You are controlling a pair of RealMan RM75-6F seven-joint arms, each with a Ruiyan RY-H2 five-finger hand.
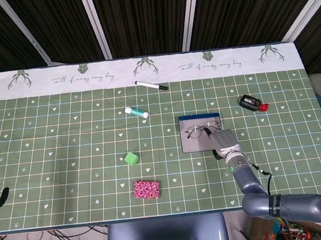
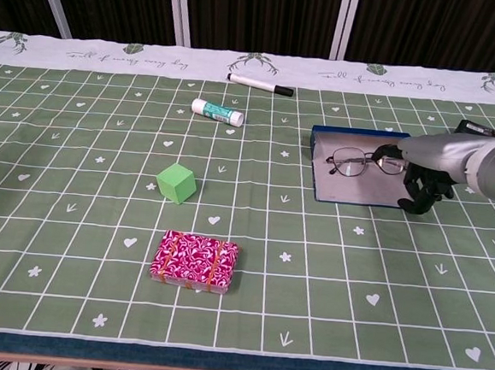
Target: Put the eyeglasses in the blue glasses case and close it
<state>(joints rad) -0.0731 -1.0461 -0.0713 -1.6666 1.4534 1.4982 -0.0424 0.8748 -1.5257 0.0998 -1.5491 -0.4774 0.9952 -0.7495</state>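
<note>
One pair, eyeglasses (image 2: 366, 162): light, fragile wire, lay in blue glasses case (image 2: 356, 191).
Right robot hand (image 2: 420, 175): index finger touched the eyeglasses near the bridge.

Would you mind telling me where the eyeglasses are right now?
The eyeglasses lie in the open blue case, right of table centre, with the right hand at their right end.

Thin-rimmed eyeglasses (image 2: 365, 162), apparently folded, inside open blue glasses case (image 2: 320, 189)
</note>
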